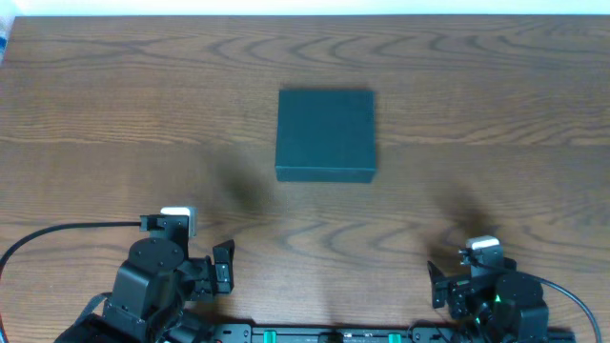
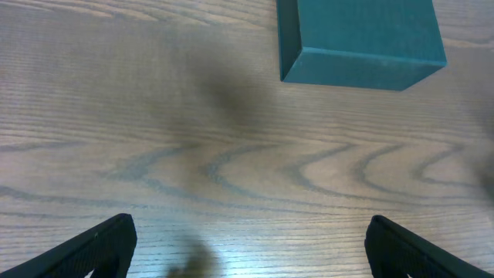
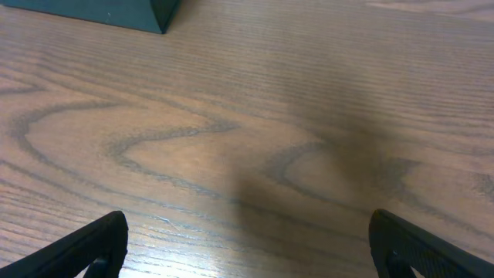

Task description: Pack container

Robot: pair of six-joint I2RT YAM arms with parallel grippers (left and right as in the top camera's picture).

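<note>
Black and chunky, the two robot arms sit folded at the near edge of the wooden table (image 1: pixel 95 114), right in front of me. The left gripper (image 2: pixel 247 251) has its fingers spread as wide as they go, and there is nothing between them, only bare wood. The right gripper (image 3: pixel 247 247) is just the same, wide open and holding nothing. Further back, about in the middle of the table, sits the container (image 1: pixel 326 134), a dark green box with its lid shut flat. It lies ahead of both arms and between them. From the left wrist view it is up ahead and to the right; from the right wrist view only its corner peeks in, up ahead and to the left. The box looks almost square, so no side seems much longer. I think both arms are about as far from it, the left maybe a little nearer. I see no snacks anywhere.
</note>
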